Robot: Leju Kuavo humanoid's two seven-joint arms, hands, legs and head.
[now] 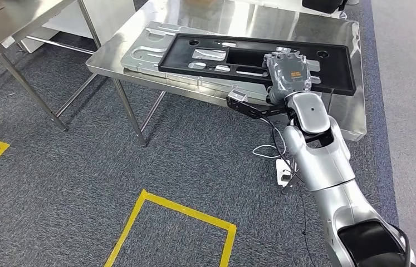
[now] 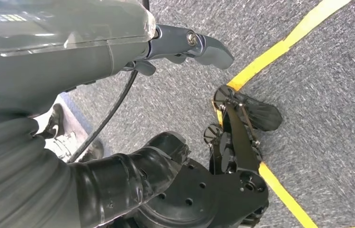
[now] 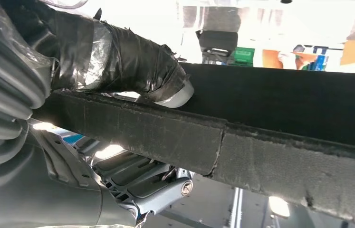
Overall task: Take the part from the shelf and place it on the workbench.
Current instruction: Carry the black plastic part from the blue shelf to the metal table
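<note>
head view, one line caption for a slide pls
Right hand grips the near edge of the black panel lying on the steel workbench.

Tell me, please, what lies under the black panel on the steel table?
Under the black panel lies a grey metal plate, showing past its left end on the steel table. The right hand grips the panel's near edge; the rest underneath is covered.

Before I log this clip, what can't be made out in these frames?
- Right hand fingers, head view: hidden behind the hand's own back where it meets the black part.
- Black part's full shape, right wrist view: cut off by the frame.
- Workbench far end, head view: cut off by the top edge.
</note>
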